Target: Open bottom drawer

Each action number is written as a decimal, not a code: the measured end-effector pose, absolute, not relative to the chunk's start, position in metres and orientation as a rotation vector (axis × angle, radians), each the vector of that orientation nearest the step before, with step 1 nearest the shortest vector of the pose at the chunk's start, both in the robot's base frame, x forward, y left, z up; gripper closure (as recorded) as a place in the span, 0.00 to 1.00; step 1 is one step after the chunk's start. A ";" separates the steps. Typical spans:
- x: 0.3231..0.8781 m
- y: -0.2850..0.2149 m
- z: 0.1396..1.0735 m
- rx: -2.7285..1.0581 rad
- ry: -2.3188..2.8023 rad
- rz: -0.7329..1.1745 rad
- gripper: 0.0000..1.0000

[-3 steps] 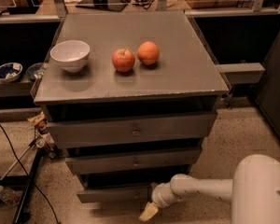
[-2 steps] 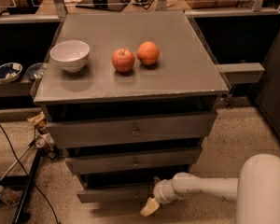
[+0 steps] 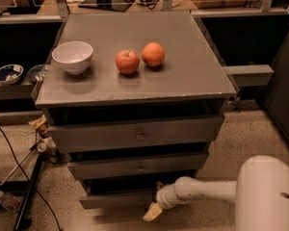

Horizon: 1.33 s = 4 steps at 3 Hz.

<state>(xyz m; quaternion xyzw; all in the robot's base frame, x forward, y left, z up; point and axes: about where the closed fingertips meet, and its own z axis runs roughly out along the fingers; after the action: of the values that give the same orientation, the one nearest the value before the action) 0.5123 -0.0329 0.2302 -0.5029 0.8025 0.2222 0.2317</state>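
Grey metal makes up the cabinet (image 3: 188, 88), and the bottom drawer (image 3: 113, 199) is the lowest and narrowest of its three fronts, just above the floor at the cabinet's foot. The gripper (image 3: 152, 212) hangs at the right end of that front, low against the cabinet's base, with the white arm (image 3: 207, 189) reaching in from the cabinet's right. Whether it has hold of anything cannot be told. The front stands out from the middle drawer (image 3: 111, 167) and the top drawer (image 3: 96, 136) above it, so I judge it clearly open, with a dark gap behind it. On the cabinet's top stand a white bowl (image 3: 72, 57), an apple (image 3: 127, 62) and an orange (image 3: 153, 55).
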 end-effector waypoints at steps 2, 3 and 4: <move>0.541 -0.026 0.220 -1.430 2.174 0.576 0.00; 0.526 -0.023 0.189 -1.450 2.218 0.644 0.00; 0.526 -0.023 0.189 -1.450 2.218 0.644 0.00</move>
<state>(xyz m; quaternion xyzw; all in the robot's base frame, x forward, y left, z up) 0.5263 -0.0227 0.1891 -0.5204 0.7958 0.2312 0.2059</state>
